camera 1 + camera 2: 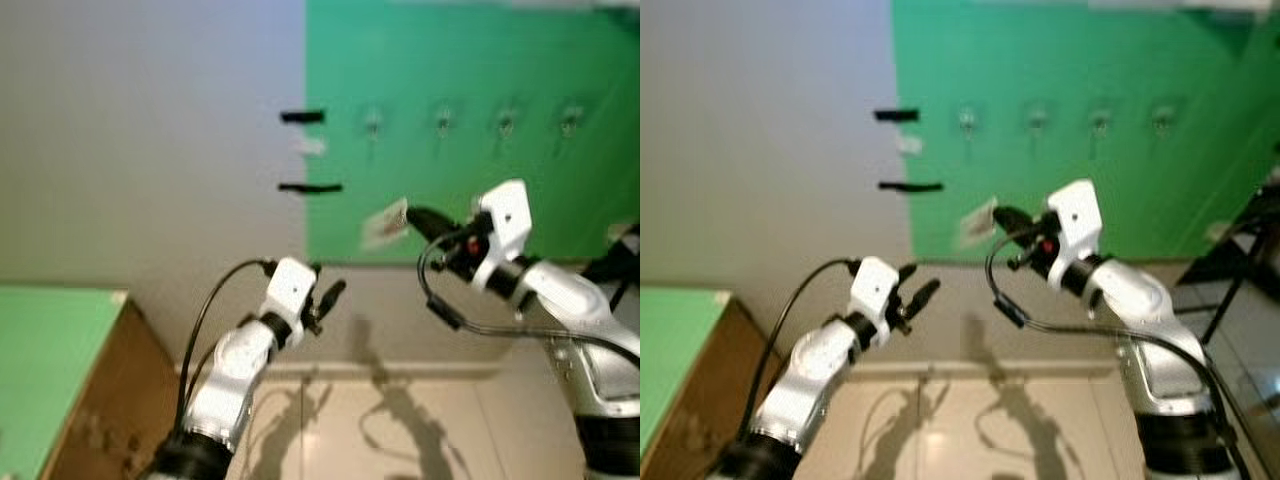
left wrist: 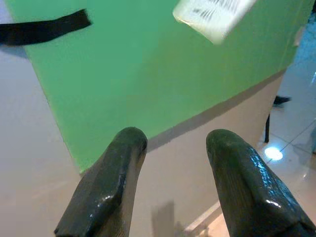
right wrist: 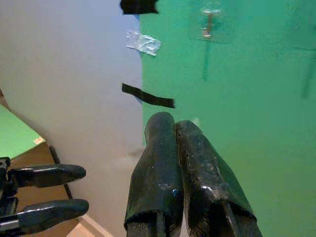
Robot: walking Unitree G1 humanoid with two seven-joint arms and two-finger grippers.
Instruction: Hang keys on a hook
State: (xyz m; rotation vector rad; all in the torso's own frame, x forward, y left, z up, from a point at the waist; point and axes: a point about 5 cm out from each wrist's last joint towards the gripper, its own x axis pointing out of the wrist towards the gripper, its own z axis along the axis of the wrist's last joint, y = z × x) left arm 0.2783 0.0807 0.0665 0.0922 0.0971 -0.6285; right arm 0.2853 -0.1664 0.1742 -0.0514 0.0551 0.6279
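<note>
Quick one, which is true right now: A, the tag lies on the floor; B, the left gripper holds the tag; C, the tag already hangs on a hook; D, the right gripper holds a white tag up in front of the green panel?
D: the right gripper is shut on the white tag, raised before the green panel and below the row of hooks, while the left gripper is open and holds nothing.

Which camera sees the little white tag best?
The left wrist view: the white tag looks big, with dark print showing. Both eye views show it small and blurry, held at the right gripper before the green board.
</note>
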